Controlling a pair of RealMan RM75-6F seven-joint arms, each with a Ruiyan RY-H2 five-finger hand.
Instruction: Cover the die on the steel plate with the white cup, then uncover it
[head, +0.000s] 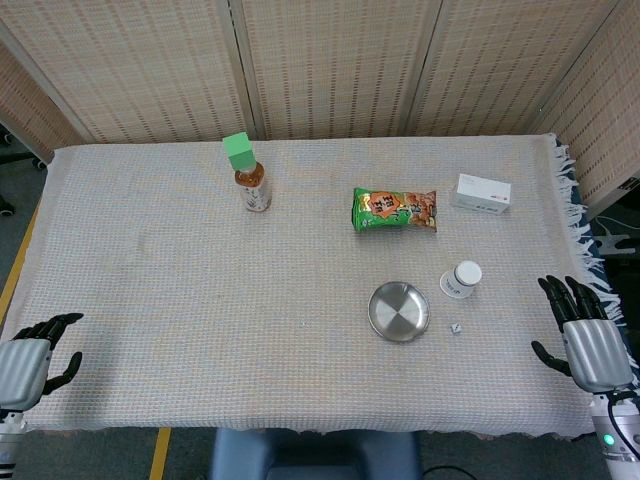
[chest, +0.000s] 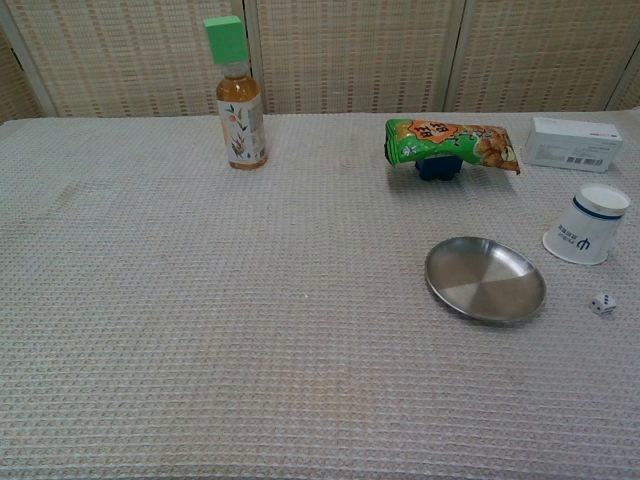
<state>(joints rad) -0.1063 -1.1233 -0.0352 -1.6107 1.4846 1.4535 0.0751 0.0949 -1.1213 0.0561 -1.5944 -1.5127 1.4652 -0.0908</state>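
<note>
The round steel plate (head: 399, 311) (chest: 485, 279) lies on the cloth right of centre, with nothing on it. A small white die (head: 456, 328) (chest: 602, 303) rests on the cloth just right of the plate. The white cup (head: 462, 279) (chest: 587, 226) with a blue band stands upside down behind the die, right of the plate. My right hand (head: 585, 334) hovers at the table's right front edge, fingers spread, holding nothing. My left hand (head: 32, 357) sits at the left front corner, fingers apart and empty. Neither hand shows in the chest view.
A tea bottle (head: 254, 178) (chest: 239, 105) with a green block on top stands at the back left of centre. A green snack bag (head: 394, 210) (chest: 450, 142) lies behind the plate. A white box (head: 482, 194) (chest: 574, 144) sits at the back right. The cloth's fringe (head: 582, 225) hangs along the right edge.
</note>
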